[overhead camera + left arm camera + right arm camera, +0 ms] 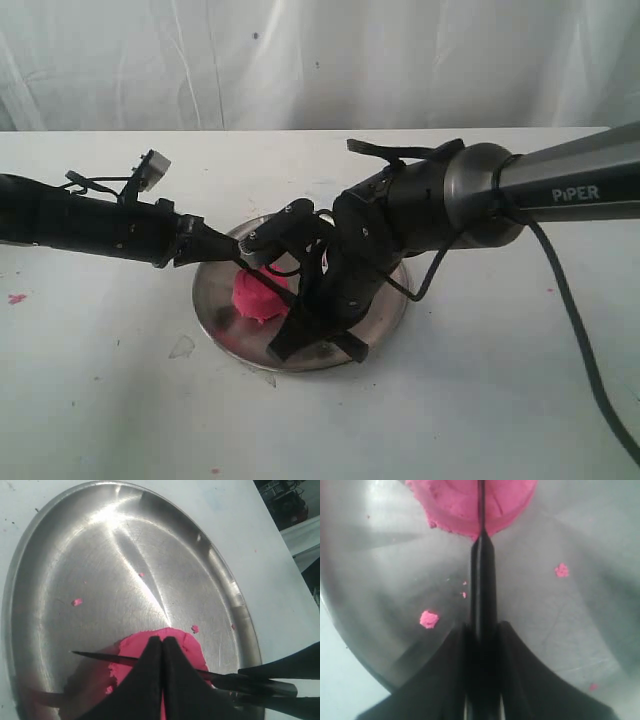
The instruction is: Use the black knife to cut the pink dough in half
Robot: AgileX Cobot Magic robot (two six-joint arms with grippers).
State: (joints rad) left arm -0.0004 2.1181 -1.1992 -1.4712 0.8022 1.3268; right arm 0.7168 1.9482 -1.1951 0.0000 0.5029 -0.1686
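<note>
The right claw [483,627] is clamped on the handle of the black knife [482,580], one finger on either side, the handle running straight out between them. The blade shows edge-on and lies across the pink dough [460,505]; how deep it sits in the dough I cannot tell. In the left wrist view the pointed tip sticks out past the dough over bare metal.

The left claw [162,647] is closed, its two fingers pressed together with nothing between them. Its tips sit at the top of the dough, just above the blade; whether they press on the dough I cannot tell.

The dough is one squat lump lying in the steel plate [60,555], towards the plate's left side in the exterior view, between the two claws. A few pink crumbs [428,619] lie scattered on the plate near it. The plate rests on the white surface [450,400], which carries a small pink smear [15,298] far out to the left.

The only readable writing is "PiPER" [575,193], in white letters on the grey forearm of the right arm.
</note>
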